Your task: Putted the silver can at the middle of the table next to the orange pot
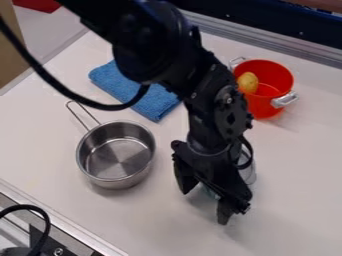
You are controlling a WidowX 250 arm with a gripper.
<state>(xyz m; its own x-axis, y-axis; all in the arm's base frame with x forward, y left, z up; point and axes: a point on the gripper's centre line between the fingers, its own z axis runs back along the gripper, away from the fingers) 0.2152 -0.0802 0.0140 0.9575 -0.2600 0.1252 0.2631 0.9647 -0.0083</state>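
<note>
- Arm comes in from the top edge, slants down over the middle of the light table (300,215); gripper (205,206) hangs low, right of the saucepan and nearer the camera than the orange pot.
- Gripper's two fingers stand apart, tips pointing down at the table. Cannot tell whether either one touches the can.
- Silver can (248,171): mostly hidden behind the gripper. A pale, shiny bit shows along the gripper's right side. Upright or lying, cannot tell.
- Can lies nearer the camera than the orange pot, apart from it, with bare table between.
- Orange pot (268,109): upright, toward the upper right, open at the top. Two silvery handles, one at the upper left of the rim, one at the lower right.
- Yellow oval item (248,82) inside the pot, by its left wall.
- Metal saucepan (115,175): upright, left of the gripper and apart from it. Wire handle points to the upper left; inside bare and shiny.
- Blue cloth (127,85): flat on the table beyond the saucepan, partly under the arm as seen from here.
- Black cable (70,96) loops from the left edge across to the arm, passing over the cloth in this view.
- Red item (37,5) at the top left edge, beyond the table's raised border.
</note>
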